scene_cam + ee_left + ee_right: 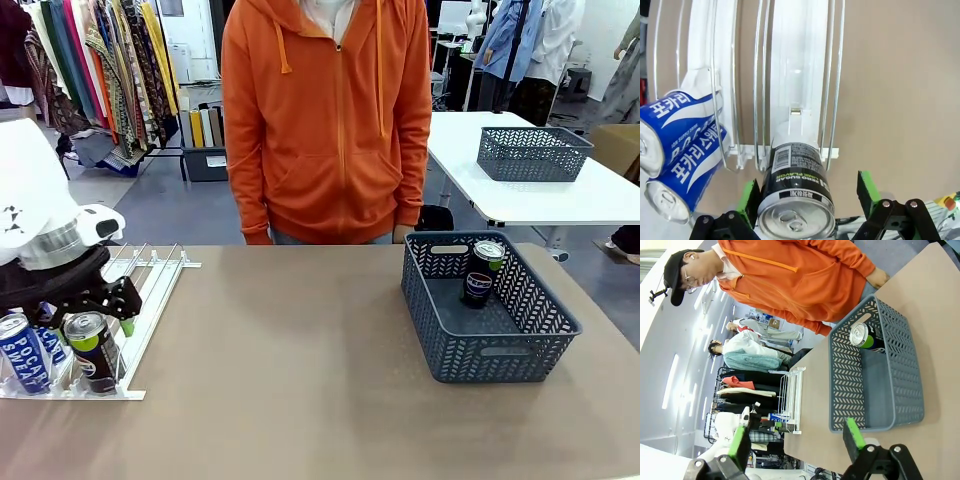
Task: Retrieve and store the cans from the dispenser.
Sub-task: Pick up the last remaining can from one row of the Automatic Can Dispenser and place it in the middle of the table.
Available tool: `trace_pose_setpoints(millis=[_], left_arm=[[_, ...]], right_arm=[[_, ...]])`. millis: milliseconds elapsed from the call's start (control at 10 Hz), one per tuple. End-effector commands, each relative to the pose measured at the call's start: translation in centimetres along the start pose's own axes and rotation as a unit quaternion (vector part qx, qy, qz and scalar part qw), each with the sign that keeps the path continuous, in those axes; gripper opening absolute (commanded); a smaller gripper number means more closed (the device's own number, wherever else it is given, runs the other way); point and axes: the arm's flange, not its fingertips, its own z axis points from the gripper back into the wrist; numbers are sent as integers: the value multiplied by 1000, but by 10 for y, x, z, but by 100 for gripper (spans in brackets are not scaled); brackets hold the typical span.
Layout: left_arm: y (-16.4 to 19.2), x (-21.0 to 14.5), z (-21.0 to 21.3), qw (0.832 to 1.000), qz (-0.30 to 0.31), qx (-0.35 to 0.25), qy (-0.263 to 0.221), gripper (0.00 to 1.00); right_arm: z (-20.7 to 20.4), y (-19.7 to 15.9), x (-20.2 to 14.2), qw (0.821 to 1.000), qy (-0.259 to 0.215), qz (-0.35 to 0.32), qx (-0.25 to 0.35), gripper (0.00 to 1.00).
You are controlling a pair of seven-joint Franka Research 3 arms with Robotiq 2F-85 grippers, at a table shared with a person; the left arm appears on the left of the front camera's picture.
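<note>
Left gripper (806, 190): jaws wide, straddling dark can (796, 172) at lower centre.
Right gripper (795, 430): jaws wide, empty.

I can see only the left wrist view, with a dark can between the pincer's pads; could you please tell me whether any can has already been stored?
Observer: Yes, one dark can stands in the far part of the grey basket, which sits on the table toward the robot's right.
Operator: Thank you. Is the other arm busy there?
Observer: No, the right pincer is open and holds nothing. It looks at that basket from outside.
Operator: And is anyone at the table?
Observer: Yes, a person in an orange hoodie stands at the far side, arms hanging down.
</note>
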Motion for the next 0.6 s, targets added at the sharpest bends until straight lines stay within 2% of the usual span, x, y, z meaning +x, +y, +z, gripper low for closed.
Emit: trace_pose_setpoints(millis=[0, 500], left_arm=[[17, -38, -27, 1000, 17, 9, -5, 100], [15, -40, -28, 1000, 23, 8, -1, 100]], right_arm=[[-1, 3, 2, 1000, -7, 0, 11, 100], [-1, 3, 2, 1000, -7, 0, 11, 100]])
